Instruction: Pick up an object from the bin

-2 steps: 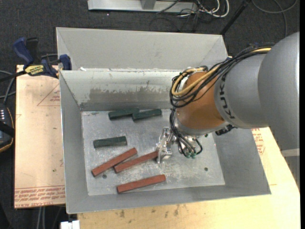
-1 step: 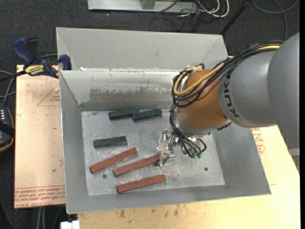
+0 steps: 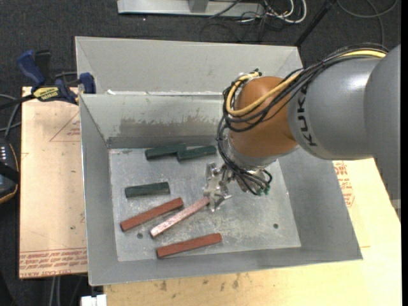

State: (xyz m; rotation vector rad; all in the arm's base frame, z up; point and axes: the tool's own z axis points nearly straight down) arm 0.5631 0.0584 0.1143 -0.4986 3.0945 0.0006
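I have the fingers (image 3: pixel 215 193) low over the upper-right end of the pale pink stick (image 3: pixel 178 217) lying mid-bin beside a red-brown stick (image 3: pixel 152 214), probably because that end is free, though I cannot tell whether they are open or closed

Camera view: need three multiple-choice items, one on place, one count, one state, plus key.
1. The gripper is at: A the left wall; B the pale pink stick's upper end; C the front rim.
2. Count of dark green sticks: A one; B five; C three.
3. The green pair by the back wall: A lies flat, ends meeting; B stands upright; C lies far apart.
Key: 1 B, it sits at that end mid-bin; 2 C, two at back, one left; 3 A, both flat, ends touching.
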